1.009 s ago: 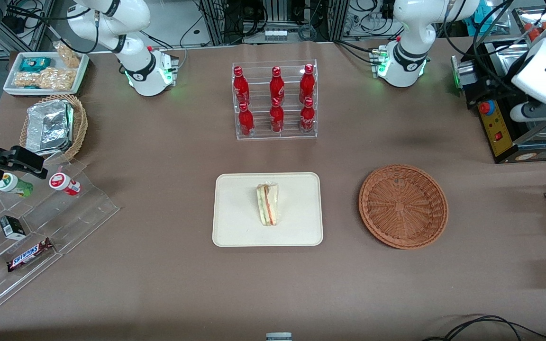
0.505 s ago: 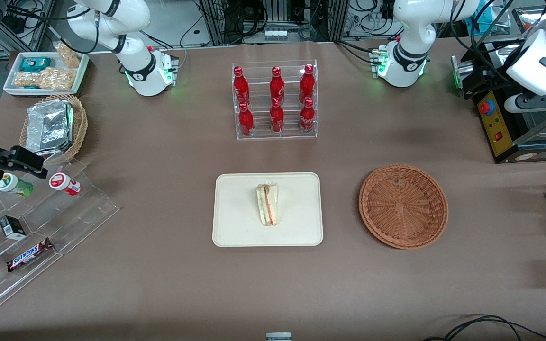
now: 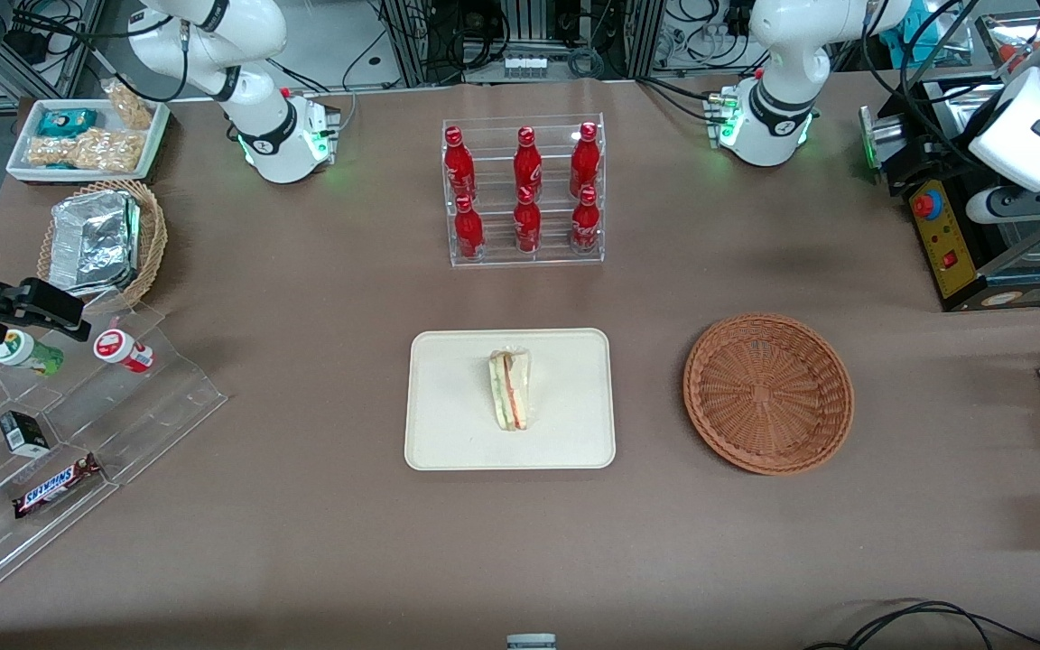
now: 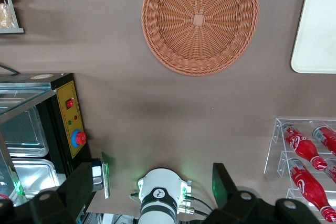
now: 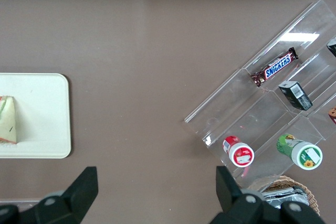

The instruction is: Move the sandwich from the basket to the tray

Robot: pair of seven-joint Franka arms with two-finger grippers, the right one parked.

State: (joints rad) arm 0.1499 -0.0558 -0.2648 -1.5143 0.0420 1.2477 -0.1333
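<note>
Front view first: the small triangular white-bread sandwich [image 3: 510, 390] with its green and pink filling stripes lies in the middle of the flat cream rectangular plastic tray [image 3: 448, 424], its narrow end pointing toward the camera. Beside the tray, toward the working arm's end of the brown-covered table [image 3: 321, 533], sits the round reddish-brown woven wicker basket [image 3: 768, 393], with nothing in it. Farther from the camera than the tray stands a clear acrylic rack [image 3: 524, 253] holding six red bottles [image 3: 527, 162]. The left arm is drawn up high over its own end of the table, above a black box with a red button [image 3: 924, 203]; its gripper is only partly visible from here.

Left wrist view next: the camera looks straight down from well above. The gripper [image 4: 142, 200] hangs high above the table, its two dark fingers [image 4: 223, 184] spread wide apart with nothing between them. The wicker basket [image 4: 199, 19] is seen whole below, and a rounded corner of the cream tray [image 4: 315, 35] shows apart from it. The red bottles [image 4: 310, 169] in their rack also appear.

Right wrist view last: a slice of the sandwich [image 5: 7, 120] shows at the frame's edge, resting on the tray [image 5: 44, 129].
</note>
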